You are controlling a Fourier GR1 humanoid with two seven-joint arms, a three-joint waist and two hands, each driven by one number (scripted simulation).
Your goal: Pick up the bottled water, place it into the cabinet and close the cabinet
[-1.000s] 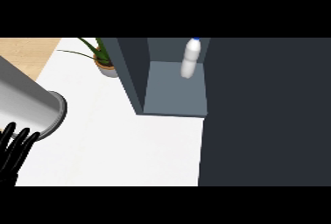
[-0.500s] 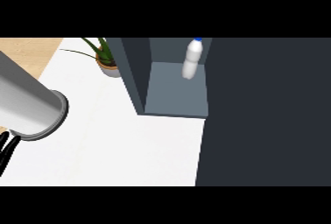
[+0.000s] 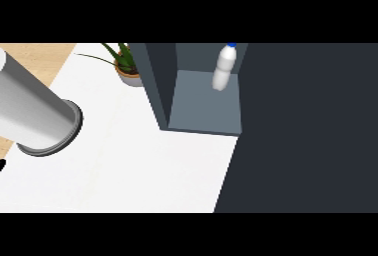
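At 8 o'clock only a fingertip of the left hand point(image 3: 33, 117) shows, cut off by the frame edge; the rest of the hand is out of sight, so whether the fingers are spread or curled cannot be told, and the right hand is absent. The bottled water point(image 3: 224, 67) stands upright inside the cabinet point(image 3: 203, 107) at 12 o'clock. The dark door point(image 3: 303, 135) fills 3 o'clock, apparently open. Closing looks next: push its free edge steadily, sweeping clear of the plant point(image 3: 127, 67) on the white surface point(image 3: 140, 170).

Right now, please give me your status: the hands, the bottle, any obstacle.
Left hand's fingertip at view's left edge; no other robot fingers show. Bottled water upright inside the cabinet. Dark door panel covers the right side. Potted plant left of cabinet.
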